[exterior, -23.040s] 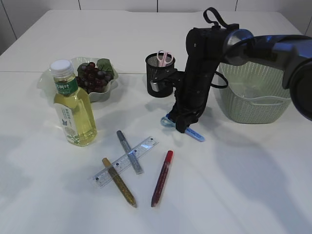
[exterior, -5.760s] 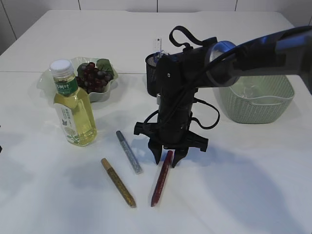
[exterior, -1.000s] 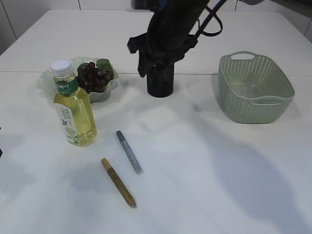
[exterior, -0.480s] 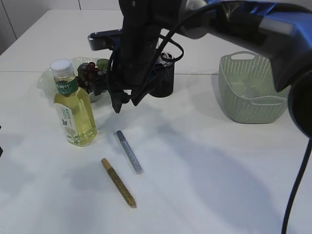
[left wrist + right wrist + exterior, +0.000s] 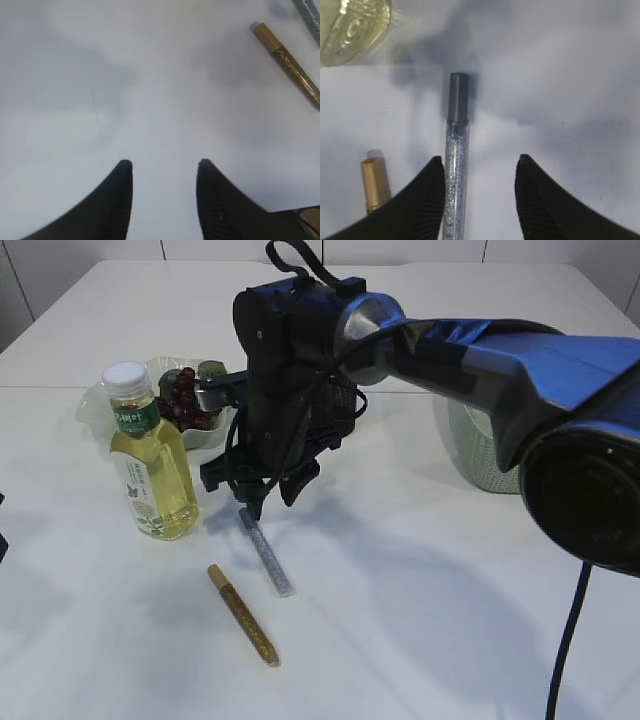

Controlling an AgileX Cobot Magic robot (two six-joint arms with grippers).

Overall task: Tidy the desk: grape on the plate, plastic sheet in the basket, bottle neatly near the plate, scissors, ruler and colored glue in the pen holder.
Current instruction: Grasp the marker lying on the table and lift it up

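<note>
My right gripper (image 5: 262, 502) reaches across the table and hangs open low over the silver glitter glue (image 5: 268, 558). In the right wrist view the glue tube (image 5: 456, 165) lies between the jaws of the right gripper (image 5: 480, 162), close to the left finger, its grey cap pointing away. The gold glue (image 5: 243, 615) lies nearer the front edge. My left gripper (image 5: 162, 165) is open over bare table, with the gold glue (image 5: 287, 65) off to its upper right. The bottle (image 5: 150, 455) stands upright in front of the plate (image 5: 210, 436) holding the grape (image 5: 190, 390). Pen holder, scissors, ruler and plastic sheet are hidden.
The green basket (image 5: 475, 455) stands at the right, mostly covered by my right arm. The bottle's base (image 5: 350, 27) shows at the top left of the right wrist view, close to the silver glue's cap.
My right arm has swung from above the pen holder down and to the left, and now hangs over the silver glue. The left gripper has not moved.
</note>
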